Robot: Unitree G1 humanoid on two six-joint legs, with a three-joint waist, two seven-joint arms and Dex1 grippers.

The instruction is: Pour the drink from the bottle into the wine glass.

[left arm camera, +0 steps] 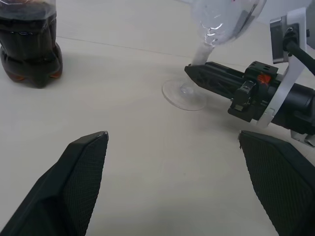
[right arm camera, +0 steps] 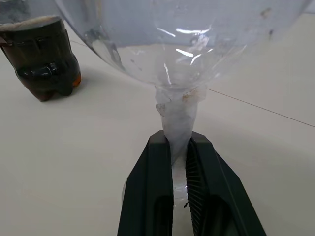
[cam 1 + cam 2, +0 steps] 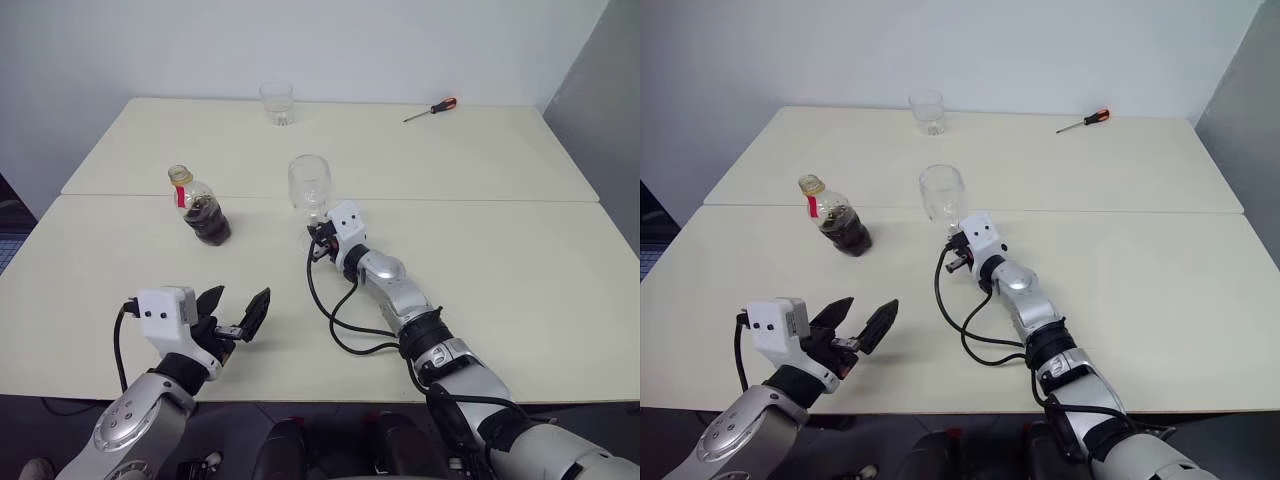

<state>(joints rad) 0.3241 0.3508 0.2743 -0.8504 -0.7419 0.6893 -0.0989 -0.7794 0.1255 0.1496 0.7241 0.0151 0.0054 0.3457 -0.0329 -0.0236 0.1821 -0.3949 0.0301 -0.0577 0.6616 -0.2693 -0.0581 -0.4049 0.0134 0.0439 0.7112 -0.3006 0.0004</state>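
The wine glass (image 3: 309, 185) stands on its round foot near the table's middle, its bowl clear. My right gripper (image 2: 178, 145) is shut on its thin stem (image 2: 176, 120), just above the foot. To the left of the glass stands the bottle (image 3: 203, 210), squat, with a red neck label and a yellowish top. The dark brown drink (image 3: 211, 224) fills its lower part. My left gripper (image 3: 240, 297) hangs open near the table's front edge, in front of the bottle and apart from it, with nothing between its fingers.
A short clear tumbler (image 3: 277, 103) stands at the back of the table, and a screwdriver (image 3: 432, 110) with an orange handle lies at the back right. A seam (image 3: 500, 200) runs across where two tabletops meet. A black cable (image 3: 335, 320) loops beside my right forearm.
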